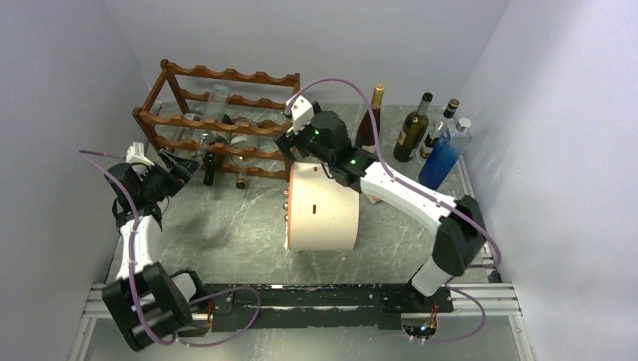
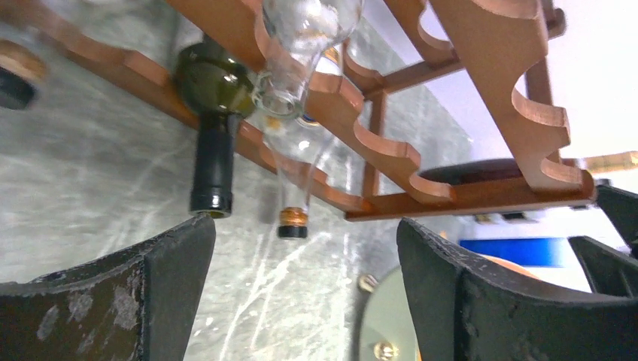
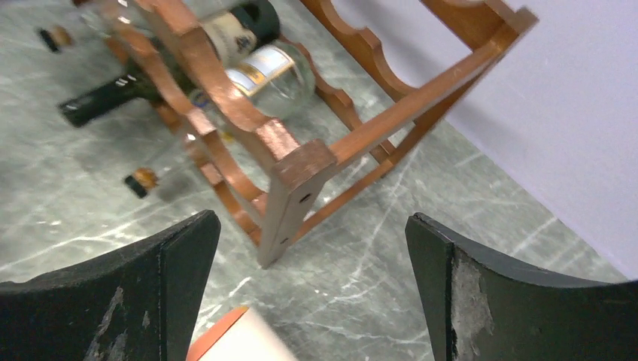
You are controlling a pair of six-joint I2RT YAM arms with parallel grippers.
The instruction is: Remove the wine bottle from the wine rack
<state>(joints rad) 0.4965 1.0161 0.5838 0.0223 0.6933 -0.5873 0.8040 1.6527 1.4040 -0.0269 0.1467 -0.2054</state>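
— First entry: the rack?
— One wine rack (image 1: 203,122), reddish-brown wood with scalloped rails on upright posts. It stands at the back left of the marbled grey table (image 1: 226,241), near the wall.
— Contents?
— One dark green wine bottle (image 2: 218,90), lying on its side low in the rack. Its neck juts past the front rail and out over the table. Beside it lies one clear bottle (image 2: 293,218), also on its side, with a copper-coloured band at the mouth. One upper clear bottle (image 2: 305,30) lies a tier higher.
— Left gripper?
— The left gripper (image 2: 305,241) has its fingers spread wide, with nothing between them, and faces the rack's front. In its own view one fingertip sits just under the dark green wine bottle's mouth; contact cannot be told.
— Right gripper?
— The right gripper (image 3: 310,226) is likewise spread wide and empty. It faces the rack's right end post, apart from it.
— Remaining stock?
— One cream cylinder (image 1: 327,210) with an orange rim lies on its side mid-table, under the right arm. Four upright bottles stand at the back right. Among them are a blue bottle (image 1: 442,158) and a green bottle (image 1: 411,131).
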